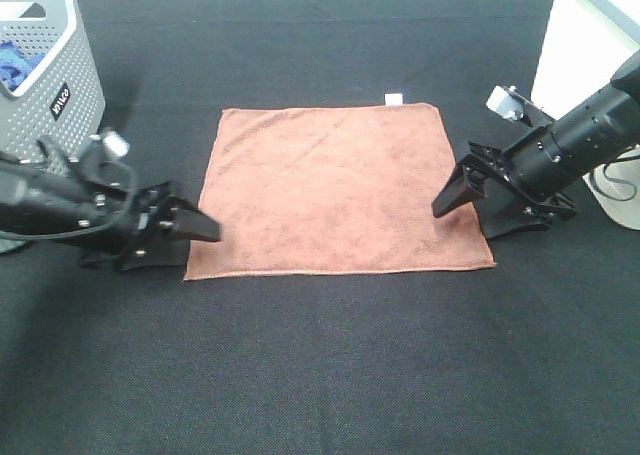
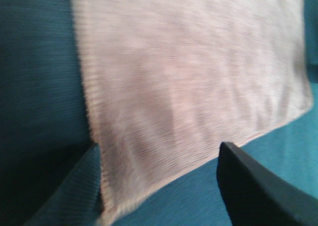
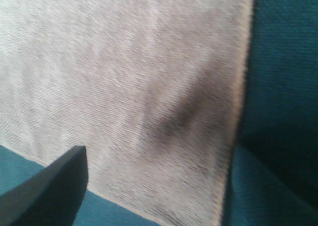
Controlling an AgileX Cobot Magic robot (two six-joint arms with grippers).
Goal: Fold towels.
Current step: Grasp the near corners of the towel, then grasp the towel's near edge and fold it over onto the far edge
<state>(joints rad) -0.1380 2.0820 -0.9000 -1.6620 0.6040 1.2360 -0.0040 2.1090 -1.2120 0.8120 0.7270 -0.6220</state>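
From above, the reddish-brown towel (image 1: 330,190) lies flat and unfolded in the middle of the black table (image 1: 320,375), its white tag (image 1: 394,99) on the far edge. A grey basket (image 1: 62,80) stands far left. The left gripper (image 1: 195,243) sits at the towel's near left corner and the right gripper (image 1: 463,221) at its right edge, both low. In the left wrist view the fingers (image 2: 258,186) are spread wide across the towel's (image 2: 189,77) corner, gripping nothing. In the right wrist view the fingers (image 3: 54,186) likewise gape over the towel's (image 3: 124,72) edge, holding nothing.
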